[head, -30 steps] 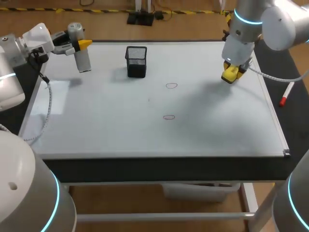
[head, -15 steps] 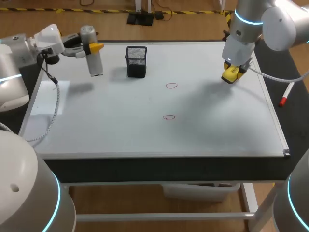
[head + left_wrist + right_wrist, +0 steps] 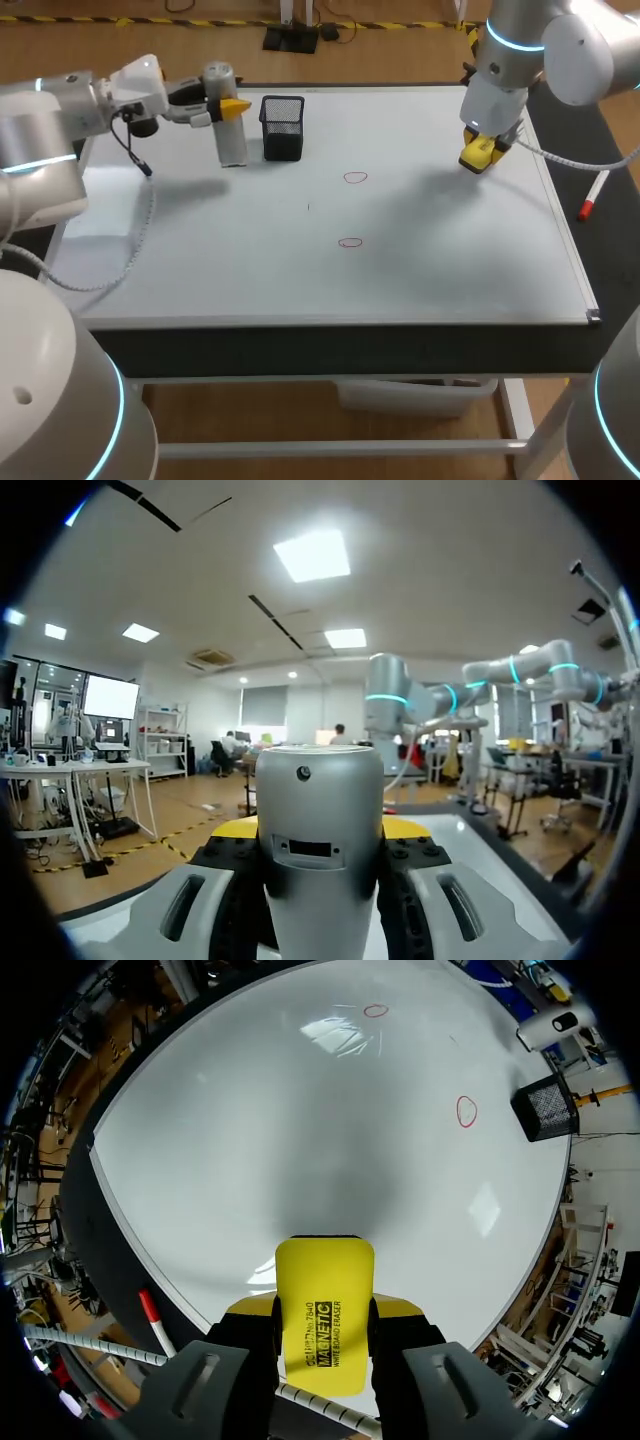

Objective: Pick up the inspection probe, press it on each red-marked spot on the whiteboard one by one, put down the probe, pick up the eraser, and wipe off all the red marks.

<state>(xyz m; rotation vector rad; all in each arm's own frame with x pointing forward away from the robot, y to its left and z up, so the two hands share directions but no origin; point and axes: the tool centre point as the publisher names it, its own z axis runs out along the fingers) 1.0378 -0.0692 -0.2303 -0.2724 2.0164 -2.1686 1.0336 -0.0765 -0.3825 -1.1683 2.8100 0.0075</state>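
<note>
The inspection probe [image 3: 230, 128], a grey cylinder, hangs upright over the whiteboard's [image 3: 200, 260] far left part, just left of the black mesh cup [image 3: 283, 127]. My left gripper [image 3: 222, 103] is shut on it near its top. In the left wrist view the probe [image 3: 320, 850] fills the space between the fingers. My right gripper [image 3: 482, 150] is shut on the yellow eraser [image 3: 478, 154] above the board's far right corner; the eraser [image 3: 322, 1310] sticks out ahead of the fingers. Two red rings [image 3: 355, 178] [image 3: 349, 242] are drawn mid-board, and the same red rings [image 3: 466, 1110] [image 3: 376, 1010] show in the right wrist view.
A red-capped marker [image 3: 594, 195] lies on the dark surface right of the whiteboard; the marker [image 3: 150, 1312] also shows beside the eraser. The mesh cup [image 3: 545, 1105] stands at the board's far side.
My left arm has carried the probe rightward, from the board's far left corner to right beside the mesh cup. The right arm and eraser have not moved.
</note>
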